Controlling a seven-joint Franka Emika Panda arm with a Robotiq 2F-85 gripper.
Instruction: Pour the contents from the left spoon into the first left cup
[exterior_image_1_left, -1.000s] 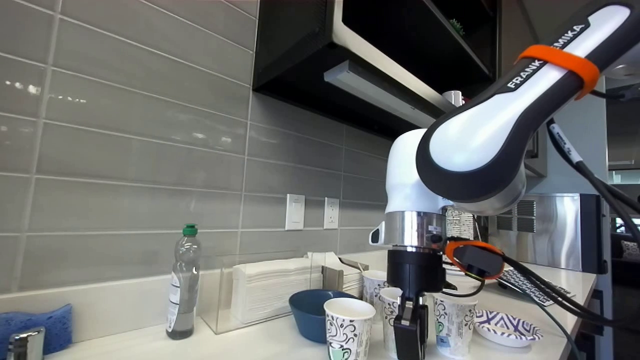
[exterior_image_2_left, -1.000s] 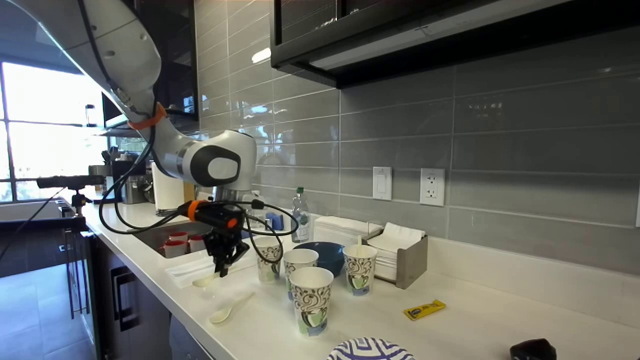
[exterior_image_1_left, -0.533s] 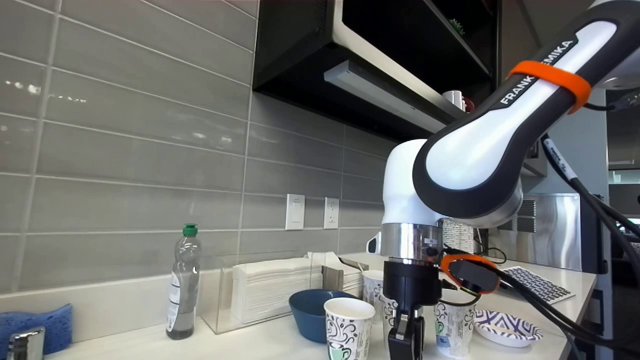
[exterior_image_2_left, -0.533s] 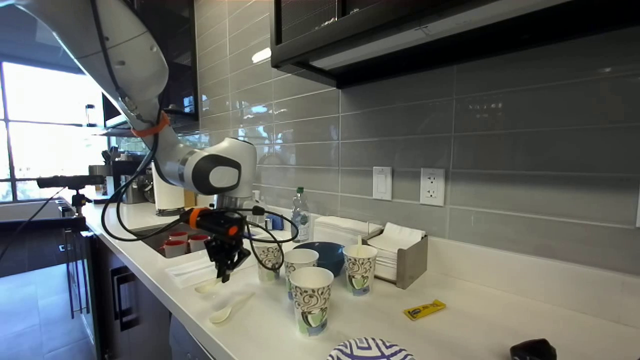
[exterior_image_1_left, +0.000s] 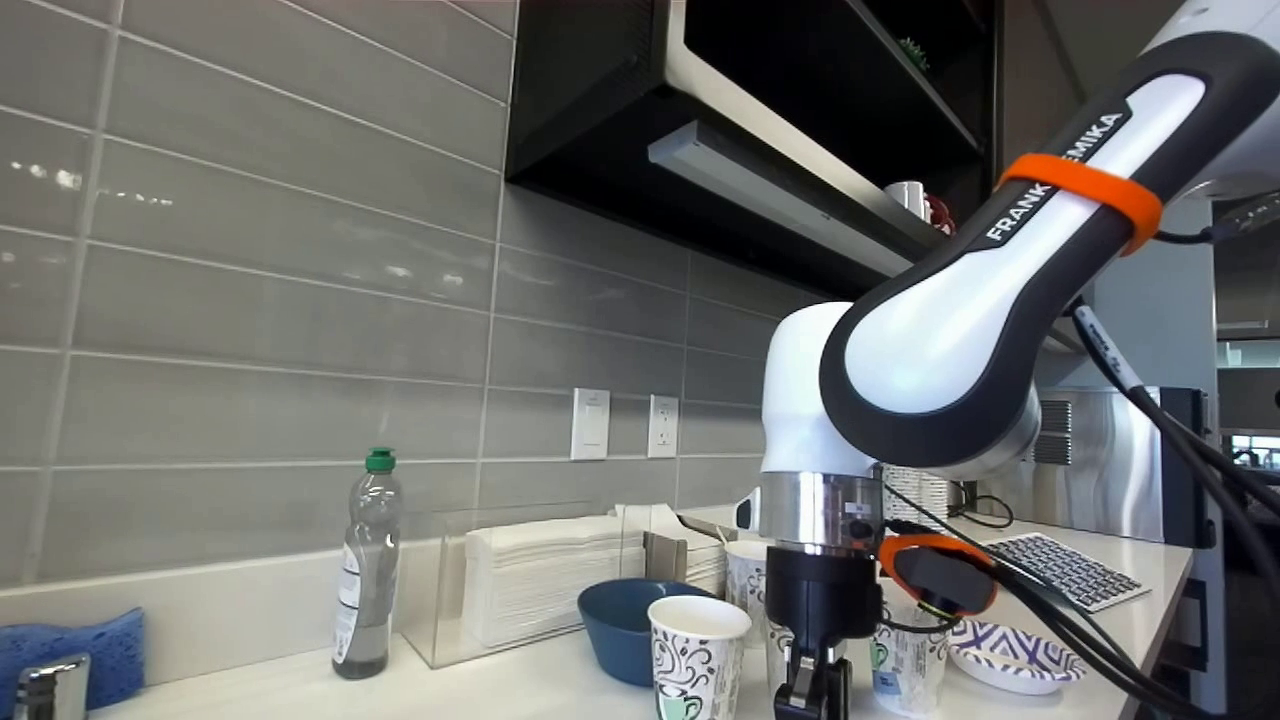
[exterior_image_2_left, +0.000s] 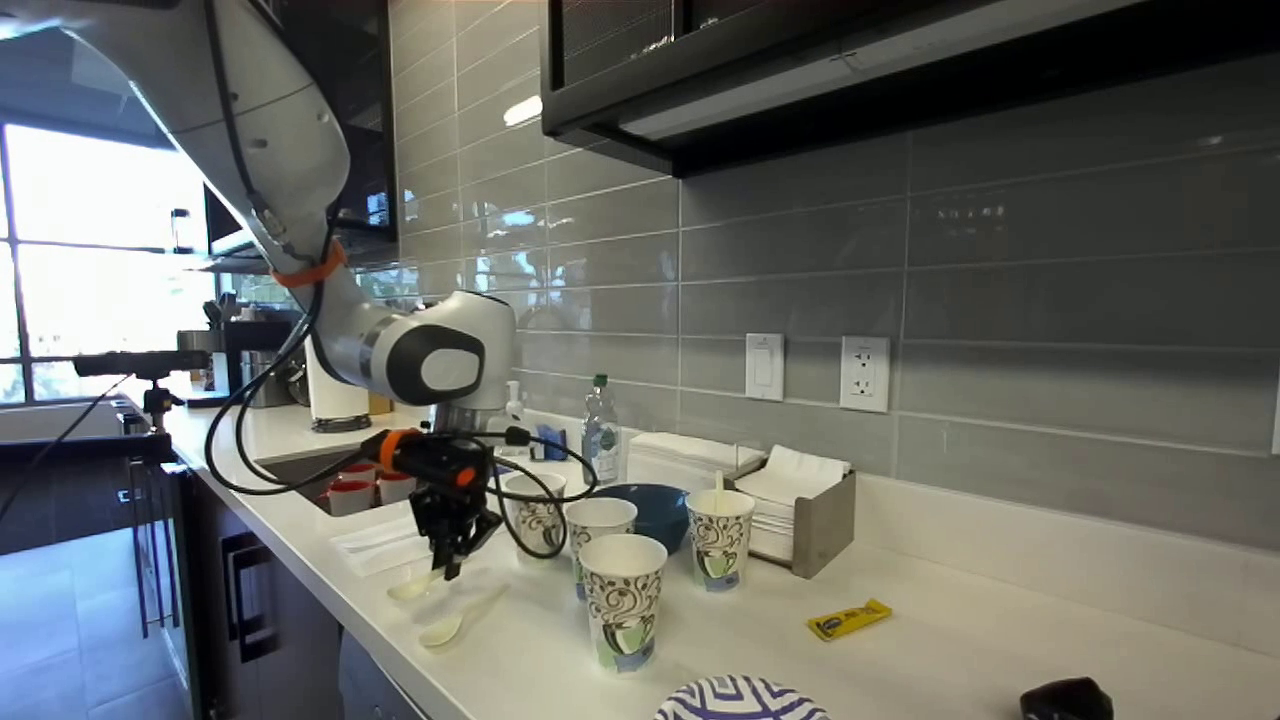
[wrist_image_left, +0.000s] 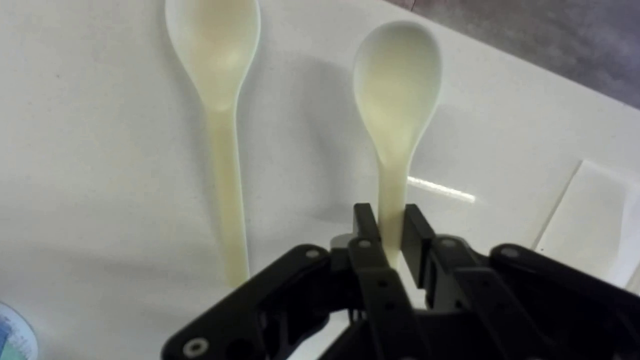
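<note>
left spoon (wrist_image_left: 395, 140), position: over the counter (exterior_image_2_left: 950, 625), close to its front edge; contact with the surface cannot be told.
left spoon, direction: scoop end toward the front edge of the counter, handle end toward the rear edge.
left spoon, long axis: straight, running front to rear, roughly parallel to the second spoon (wrist_image_left: 224, 135).
left spoon, appearance: pale cream, smooth, slim straight handle, oval scoop with its hollow facing up.
gripper (wrist_image_left: 389, 215), state: narrow, pointing down, with the left spoon's handle between both fingertips.
spoons, quantity: two near the front edge; the second spoon lies beside the left spoon, apart from it.
paper cups (exterior_image_2_left: 624, 610), quantity: four, upright, white with dark scrollwork and green markings.
first left cup (exterior_image_1_left: 697, 650), position: leftmost of the four in both exterior views, near the single dark blue bowl (exterior_image_1_left: 620, 640).
pale stick (exterior_image_2_left: 719, 487), quantity: one, standing in the paper cup beside the napkin holder (exterior_image_2_left: 825, 528).
bottle (exterior_image_2_left: 601, 440), quantity: one, green cap, by the rear edge.
patterned dish (exterior_image_1_left: 1015, 660), quantity: one.
yellow packet (exterior_image_2_left: 848, 620), quantity: one, lying on the counter.
red mugs (exterior_image_2_left: 352, 497), quantity: at least three.
</note>
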